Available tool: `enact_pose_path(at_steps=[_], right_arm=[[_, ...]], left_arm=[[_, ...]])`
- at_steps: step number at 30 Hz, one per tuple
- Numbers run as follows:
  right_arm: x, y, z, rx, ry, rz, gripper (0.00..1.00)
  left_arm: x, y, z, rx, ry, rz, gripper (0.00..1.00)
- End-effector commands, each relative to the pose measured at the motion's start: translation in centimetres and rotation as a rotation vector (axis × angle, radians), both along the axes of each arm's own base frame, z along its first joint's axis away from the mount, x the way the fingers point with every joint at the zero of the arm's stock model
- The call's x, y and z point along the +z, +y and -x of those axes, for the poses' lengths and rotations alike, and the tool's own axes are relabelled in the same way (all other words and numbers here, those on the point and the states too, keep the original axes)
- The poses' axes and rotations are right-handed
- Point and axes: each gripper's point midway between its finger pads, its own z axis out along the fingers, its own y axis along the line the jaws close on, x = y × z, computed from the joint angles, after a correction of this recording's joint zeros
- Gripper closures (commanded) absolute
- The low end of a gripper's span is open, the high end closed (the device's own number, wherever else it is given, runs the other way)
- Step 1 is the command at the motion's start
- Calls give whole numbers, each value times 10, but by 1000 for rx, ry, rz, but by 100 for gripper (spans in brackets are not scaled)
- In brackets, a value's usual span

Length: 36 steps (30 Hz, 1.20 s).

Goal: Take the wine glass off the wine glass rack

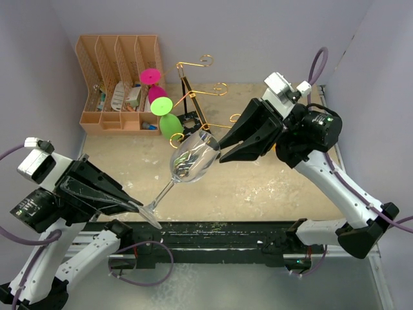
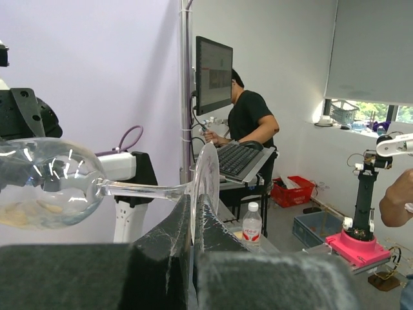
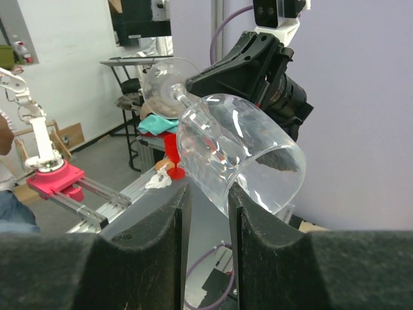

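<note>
A clear wine glass (image 1: 193, 158) hangs tilted in the air above the table, off the rack, bowl toward the right arm. My left gripper (image 1: 137, 208) is shut on its round foot, which shows edge-on between the fingers in the left wrist view (image 2: 208, 174). My right gripper (image 1: 222, 150) is open at the bowl's rim. In the right wrist view the bowl (image 3: 239, 148) lies just above the gap between the right gripper's (image 3: 208, 205) fingers. The wine glass rack (image 1: 193, 90), gold wire on a black base, stands behind and holds a green glass (image 1: 169, 121) and a pink glass (image 1: 153, 87).
An orange slotted organiser (image 1: 119, 81) with small items stands at the back left, beside the rack. Purple walls close in the table on the left, back and right. A black rail (image 1: 213, 236) runs along the near edge between the arm bases.
</note>
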Motion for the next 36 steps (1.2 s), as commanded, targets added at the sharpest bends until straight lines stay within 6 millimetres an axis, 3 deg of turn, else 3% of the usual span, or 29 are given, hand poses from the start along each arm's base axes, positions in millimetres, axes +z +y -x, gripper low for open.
enact_pose_path(at_steps=[1,11,12,15,20,21,25,28,32,36], right_arm=[[9,-15,22,64,-58,-54,69],[9,-15,23,91,-64,-59,71],[8,-16,23,93,-67,-58,74],[6,-16,24,99,-76,-55,100],[3,-16,24,98,-80,-36,100],[0,-15,24,95,-82,-26,100],[-1,-18,27,91,-107,-21,100],[2,-19,28,77,-121,-18,100],[10,-12,13,-34,-112,-7,100],[21,-7,-16,-285,-113,5,100]], left_arm=[[7,-1,-9,12,-10,58,100],[7,-3,-10,-24,-27,66,100],[6,-3,-11,-24,-24,63,100],[5,-3,-12,-20,-21,59,100],[1,-7,-18,8,11,29,100],[0,-9,-21,26,25,19,95],[-6,-10,-32,142,70,-11,58],[-13,-6,-45,299,123,-34,45],[-27,11,-67,550,206,-67,38],[-35,27,-79,706,264,-86,37]])
